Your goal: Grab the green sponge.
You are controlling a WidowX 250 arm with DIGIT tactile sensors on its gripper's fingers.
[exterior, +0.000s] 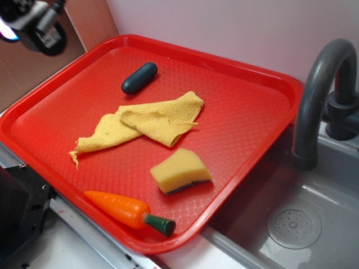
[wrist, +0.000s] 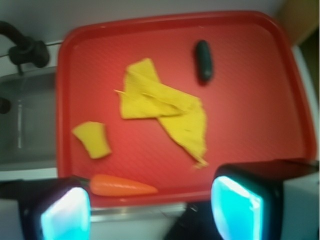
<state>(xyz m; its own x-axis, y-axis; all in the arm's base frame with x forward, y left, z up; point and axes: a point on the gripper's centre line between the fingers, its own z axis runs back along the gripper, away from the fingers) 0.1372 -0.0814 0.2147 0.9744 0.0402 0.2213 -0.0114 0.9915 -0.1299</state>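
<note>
The approach has barely begun. The claw [wrist: 150,210] hangs high above the near edge of the red plastic tray [wrist: 250,130], its fingers wide apart and holding nothing. The wedge-shaped yellow foam sponge with the dark green scouring face [exterior: 180,171] lies on the tray between the crumpled yellow woven cloth [exterior: 143,128] and the orange toy carrot [exterior: 129,211]. Next, the claw likely needs to travel over the sponge, line up across its narrow sides, and descend.
</note>
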